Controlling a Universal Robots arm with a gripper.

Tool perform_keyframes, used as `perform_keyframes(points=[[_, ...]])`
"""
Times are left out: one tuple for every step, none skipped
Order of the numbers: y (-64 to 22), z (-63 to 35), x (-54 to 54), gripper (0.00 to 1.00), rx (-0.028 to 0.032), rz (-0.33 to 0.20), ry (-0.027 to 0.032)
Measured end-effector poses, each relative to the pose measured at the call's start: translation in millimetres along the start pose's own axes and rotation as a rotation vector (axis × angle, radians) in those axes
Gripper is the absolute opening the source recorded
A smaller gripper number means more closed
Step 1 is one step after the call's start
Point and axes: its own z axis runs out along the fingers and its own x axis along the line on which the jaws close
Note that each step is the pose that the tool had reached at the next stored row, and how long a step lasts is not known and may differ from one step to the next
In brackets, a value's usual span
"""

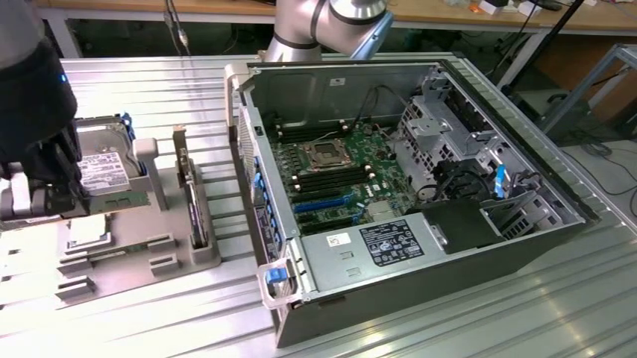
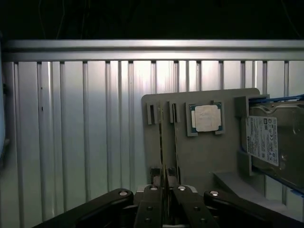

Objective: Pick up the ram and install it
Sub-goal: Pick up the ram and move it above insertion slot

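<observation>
The ram [image 2: 160, 137] is a thin stick held on edge between my gripper's fingers above the grey holder tray [image 2: 199, 156], beside the square CPU [image 2: 207, 118]. In the exterior view the ram [image 1: 119, 252] shows as a narrow greenish strip across the tray [image 1: 130, 224]. My gripper [image 2: 165, 179] hangs over the tray end nearest the wrist camera, in line with the ram's slot, with its fingers [image 2: 153, 197] drawn together. In the exterior view the dark gripper [image 1: 42, 205] hangs at the exterior view's left, above the tray's left end. The open computer case [image 1: 398, 186] holds the motherboard [image 1: 339, 179].
A silver hard drive [image 1: 104, 168] with a white label stands in the tray's far part, and an upright expansion card [image 1: 194, 205] stands at its side nearest the case. The tray and case rest on a ribbed metal table [image 1: 130, 321]. The arm's base [image 1: 318, 30] rises behind the case.
</observation>
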Motion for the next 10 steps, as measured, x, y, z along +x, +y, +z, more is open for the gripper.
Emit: perform_keyframes(points=[[0.3, -6.7, -1.2, 0.14, -0.0001, 0.001, 0.0030], [0.5, -10.2, -1.9, 0.14, -0.0002, 0.002, 0.0048], [0.5, -11.5, -2.4, 0.14, -0.0002, 0.003, 0.0068], [0.4, -11.5, -2.4, 0.14, 0.0000, 0.003, 0.0072], [0.4, -11.5, -2.3, 0.14, 0.0000, 0.003, 0.0072], [0.2, -11.6, -2.3, 0.14, -0.0002, 0.003, 0.0075], [-2.9, -11.8, -2.4, 0.14, -0.0004, 0.003, 0.0076], [-7.6, -11.9, -2.5, 0.14, -0.0009, 0.002, 0.0075], [-12.0, -12.1, -2.5, 0.14, -0.0017, 0.002, 0.0076], [-21.5, -12.5, -2.6, 0.14, -0.0024, 0.000, 0.0077]])
